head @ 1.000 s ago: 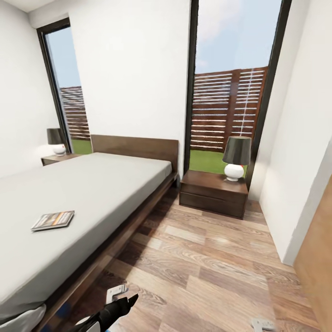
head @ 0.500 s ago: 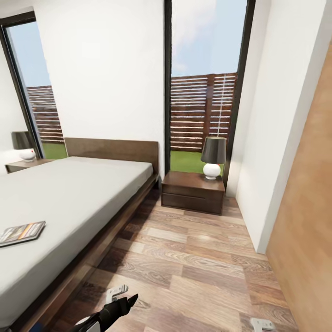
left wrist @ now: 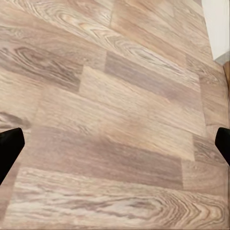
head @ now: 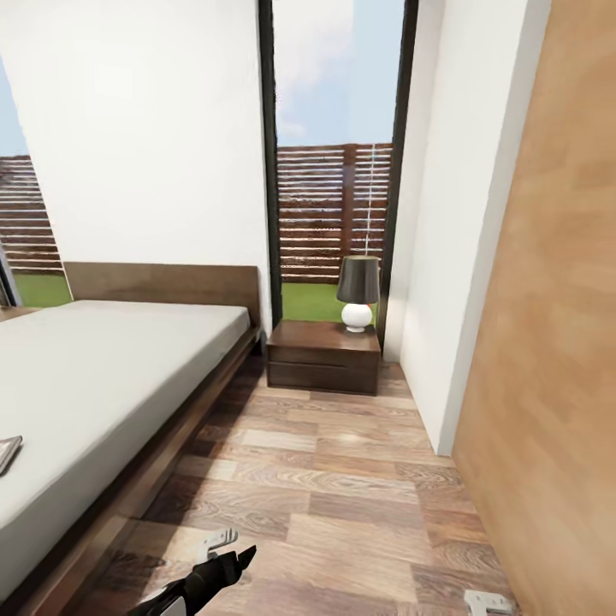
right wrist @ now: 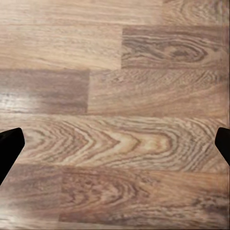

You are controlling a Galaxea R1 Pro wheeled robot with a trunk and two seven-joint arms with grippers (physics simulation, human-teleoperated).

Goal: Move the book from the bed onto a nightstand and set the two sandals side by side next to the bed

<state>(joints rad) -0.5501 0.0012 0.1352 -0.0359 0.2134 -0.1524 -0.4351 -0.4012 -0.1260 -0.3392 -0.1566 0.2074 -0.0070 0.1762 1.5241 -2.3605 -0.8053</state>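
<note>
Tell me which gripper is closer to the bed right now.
Left. The left gripper hangs low over the floor just off the bed frame's near side; the right gripper is across the floor, by the wooden panel.

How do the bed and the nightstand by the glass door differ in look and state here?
The bed is long and low with a pale grey mattress; the nightstand is a small boxy cabinet with drawer fronts. The nightstand carries a lamp; the bed carries a book, cut off at the picture's edge. Both are dark brown wood against the far wall.
</note>
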